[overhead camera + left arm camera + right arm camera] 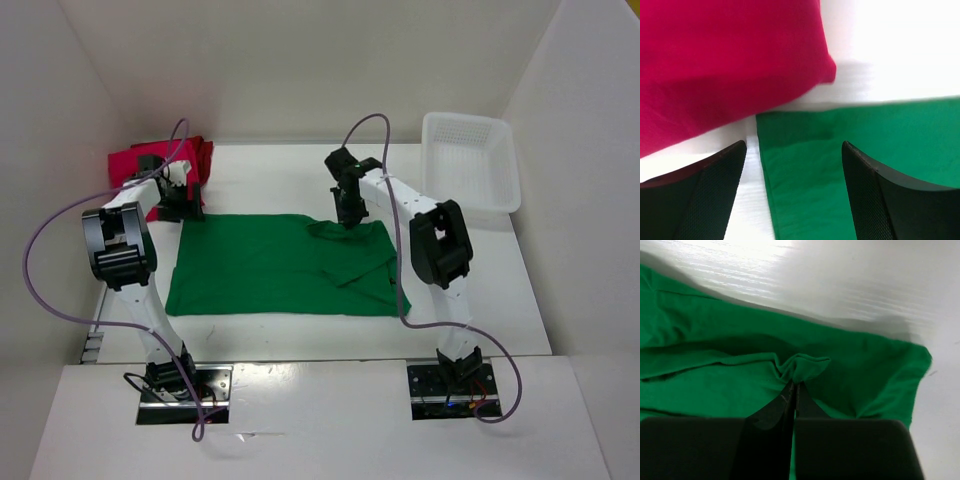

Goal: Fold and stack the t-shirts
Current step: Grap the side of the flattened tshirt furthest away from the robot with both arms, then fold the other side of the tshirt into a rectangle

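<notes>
Lab test bench: white screen walls (300, 60) box the table (280, 170).

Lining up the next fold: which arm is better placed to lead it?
Right. The right gripper is shut on a bunched fold of the green shirt; the left gripper hangs open over its corner, holding nothing.

White arms (398, 198) with black joints (438, 245), black hands (794, 145), purple cables (38, 235).

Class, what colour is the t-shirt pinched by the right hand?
The t-shirt is green; the right wrist view shows it best.
</notes>
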